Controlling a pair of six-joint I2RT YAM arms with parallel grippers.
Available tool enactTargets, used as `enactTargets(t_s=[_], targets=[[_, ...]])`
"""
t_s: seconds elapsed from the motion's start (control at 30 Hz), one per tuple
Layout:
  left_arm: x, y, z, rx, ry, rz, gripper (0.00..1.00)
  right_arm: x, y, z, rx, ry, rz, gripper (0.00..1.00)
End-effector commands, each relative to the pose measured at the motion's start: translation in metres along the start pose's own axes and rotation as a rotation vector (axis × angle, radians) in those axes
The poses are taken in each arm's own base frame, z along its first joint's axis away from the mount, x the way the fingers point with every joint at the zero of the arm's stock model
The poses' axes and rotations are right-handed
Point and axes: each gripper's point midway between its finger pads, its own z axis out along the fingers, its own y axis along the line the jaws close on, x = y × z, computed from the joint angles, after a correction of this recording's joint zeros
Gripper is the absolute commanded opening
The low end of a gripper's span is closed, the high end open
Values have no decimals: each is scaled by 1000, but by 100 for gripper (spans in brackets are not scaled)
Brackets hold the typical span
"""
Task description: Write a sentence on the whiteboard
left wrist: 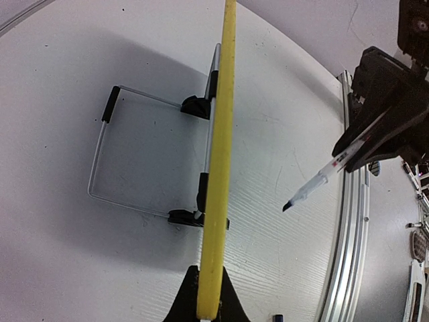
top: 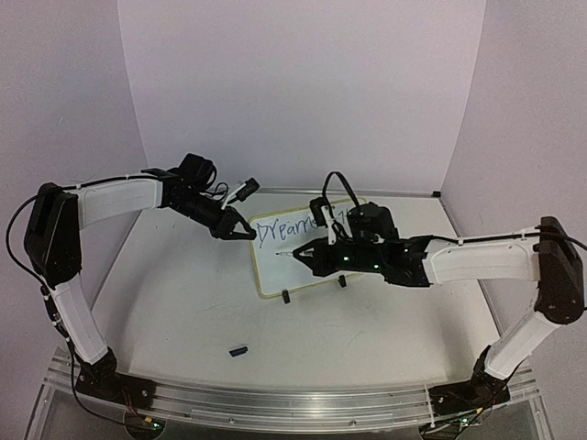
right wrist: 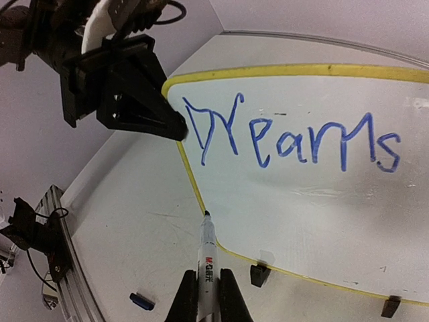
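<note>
The two fingers [right wrist: 228, 300] of the right gripper [right wrist: 206, 282] are pressed together on the white body of a marker [right wrist: 207, 249], which points away from the wrist with its dark tip forward. The tip is near the lower left part of the frame of the whiteboard [right wrist: 315, 201]; in the left wrist view there is a clear gap between the tip and the face of the board, so it does not touch the writing surface. The fingers [left wrist: 182, 307] of the left gripper [left wrist: 208, 295] are clamped on the thin yellow frame, one finger on each side, at the upper left corner of the board as the overhead camera shows it. The whiteboard stands tilted near the middle of the table [top: 183, 302], between the two arms, on two small black clip feet [right wrist: 258, 275] in front and a wire stand [left wrist: 100, 168] behind. Of the sentence [right wrist: 288, 137] only the blue word "Dreams" is readable, in one line across the upper part of the board. A small dark cap [top: 239, 349] lies alone on the table, nearer to the arm bases and well apart from the board.
</note>
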Motion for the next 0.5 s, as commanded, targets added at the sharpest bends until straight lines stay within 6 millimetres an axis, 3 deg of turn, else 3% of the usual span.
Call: enactTargets(t_s=[0.0, 0.47], targets=[[12, -1, 8, -12, 65, -16, 0, -22, 21, 17, -39, -59, -42, 0], [13, -1, 8, -14, 66, -16, 0, 0, 13, 60, -2, -2, -16, 0]])
